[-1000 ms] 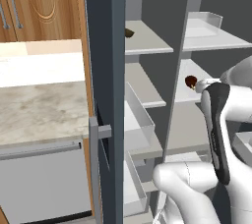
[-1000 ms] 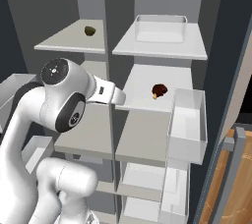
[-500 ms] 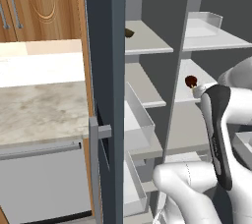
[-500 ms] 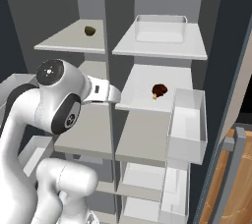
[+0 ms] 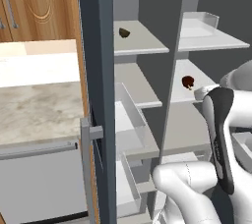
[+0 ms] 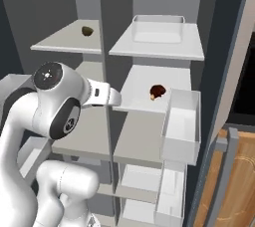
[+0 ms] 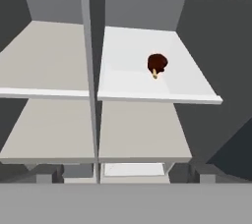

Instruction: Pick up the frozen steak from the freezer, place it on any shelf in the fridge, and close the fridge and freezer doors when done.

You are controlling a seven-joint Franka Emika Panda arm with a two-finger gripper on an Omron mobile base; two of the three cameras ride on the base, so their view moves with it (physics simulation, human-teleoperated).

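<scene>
The frozen steak (image 6: 158, 91) (image 5: 187, 81) (image 7: 157, 63), a small dark red-brown lump with a pale spot, lies on the second shelf (image 7: 187, 88) of the fridge (image 6: 164, 32), the right half of the unit. My gripper (image 6: 115, 98) (image 5: 203, 92) (image 7: 125, 178) hangs open and empty in front of that shelf, a short way back from the steak and slightly to its left. The freezer (image 5: 140, 46) is the left half. Both doors stand open: the freezer door (image 5: 94, 70) at the left, the fridge door (image 6: 234, 56) at the right.
A dark olive-brown lump (image 5: 124, 33) (image 6: 87, 31) rests on the freezer's top shelf. A rimmed translucent tray (image 6: 158, 28) sits on the fridge's top shelf. White door bins (image 6: 180, 126) jut out at the right. A marble counter (image 5: 39, 110) lies left of the freezer door.
The arm has drawn back slightly from the shelf, with the gripper still open. The steak has not moved.
</scene>
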